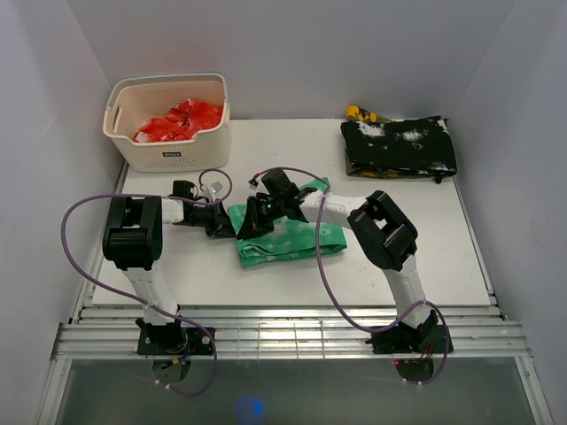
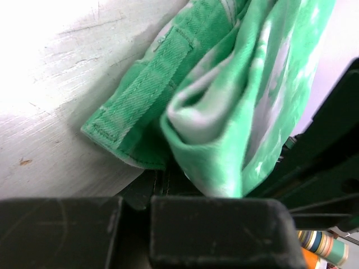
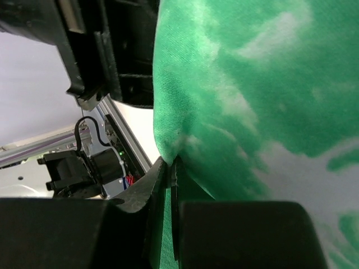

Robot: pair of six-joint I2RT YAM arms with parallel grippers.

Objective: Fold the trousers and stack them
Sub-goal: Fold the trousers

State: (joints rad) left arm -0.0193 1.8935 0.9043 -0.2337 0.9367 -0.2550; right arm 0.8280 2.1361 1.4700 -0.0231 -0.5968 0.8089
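White counter, walled on three sides. Basket (image 1: 168,80): far-left corner. Left gripper (image 1: 217,221): at left end of trousers (image 1: 297,241), fingers nearly together, hold on cloth not discernible. Right gripper (image 1: 252,216): just beside it, pinched shut on a green fold. Trousers lie mid-counter, long axis left-to-right, trailing rightward from both claws (neither arm nearer). Black folded garment (image 1: 399,146): far-right corner.

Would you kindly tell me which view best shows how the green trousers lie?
The top external view: the trousers show nearly whole, as a folded band. The left wrist view shows only a hemmed corner; the right wrist view, one close-up fold.
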